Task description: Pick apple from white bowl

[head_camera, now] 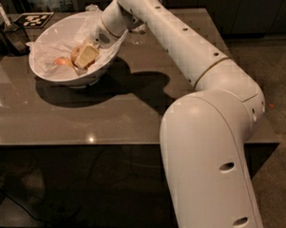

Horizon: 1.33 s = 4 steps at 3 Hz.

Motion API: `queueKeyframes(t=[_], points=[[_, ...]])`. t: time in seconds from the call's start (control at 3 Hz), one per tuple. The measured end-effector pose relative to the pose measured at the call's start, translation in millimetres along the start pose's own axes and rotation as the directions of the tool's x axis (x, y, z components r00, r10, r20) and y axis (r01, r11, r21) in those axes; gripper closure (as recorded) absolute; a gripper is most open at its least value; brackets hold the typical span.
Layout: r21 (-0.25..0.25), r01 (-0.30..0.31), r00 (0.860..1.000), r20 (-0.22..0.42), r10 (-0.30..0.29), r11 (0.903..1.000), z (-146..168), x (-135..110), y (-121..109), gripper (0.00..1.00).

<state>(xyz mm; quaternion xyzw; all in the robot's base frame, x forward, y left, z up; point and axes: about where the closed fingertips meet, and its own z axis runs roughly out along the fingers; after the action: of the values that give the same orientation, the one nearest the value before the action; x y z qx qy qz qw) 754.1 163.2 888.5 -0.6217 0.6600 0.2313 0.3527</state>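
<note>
Gripper (86,55) is sitting inside the white bowl (51,78), reaching in over the rim at about 2 o'clock. We are unable to tell how wide it is standing or whether it is holding anything, as its tan end is hiding that.

Risks we are flagging (our judgement):
- Crumpled paper (47,46) is lying all round the apple (62,61). A close here could be catching paper along with the fruit, or paper alone, and dragging the liner out on the lift.
- The apple is round and resting on loose paper near the bowl's low point. A nudge from 3 o'clock could be rolling it toward 9 o'clock, out of reach of the grasp.
- The arm (178,43) is passing close over the slanted rim. Pressing lower could be tipping or sliding the bowl on the glossy table (109,112).

Apple: we are reading it as the reddish round shape right under the gripper's tan end, near the bowl's centre and much smaller than the bowl. We are not able to say whether it is touching the gripper. The bowl is standing toward 10 o'clock on the table.
</note>
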Motion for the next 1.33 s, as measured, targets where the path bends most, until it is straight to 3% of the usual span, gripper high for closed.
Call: queueKeyframes(t=[0.67,1.33], points=[[0.012,-0.042,0.999,0.024,0.042,0.9990,-22.8,-3.1,-2.7,1.00],[0.017,-0.053,0.994,0.095,0.051,0.9985,-65.5,-23.6,-3.1,1.00]])
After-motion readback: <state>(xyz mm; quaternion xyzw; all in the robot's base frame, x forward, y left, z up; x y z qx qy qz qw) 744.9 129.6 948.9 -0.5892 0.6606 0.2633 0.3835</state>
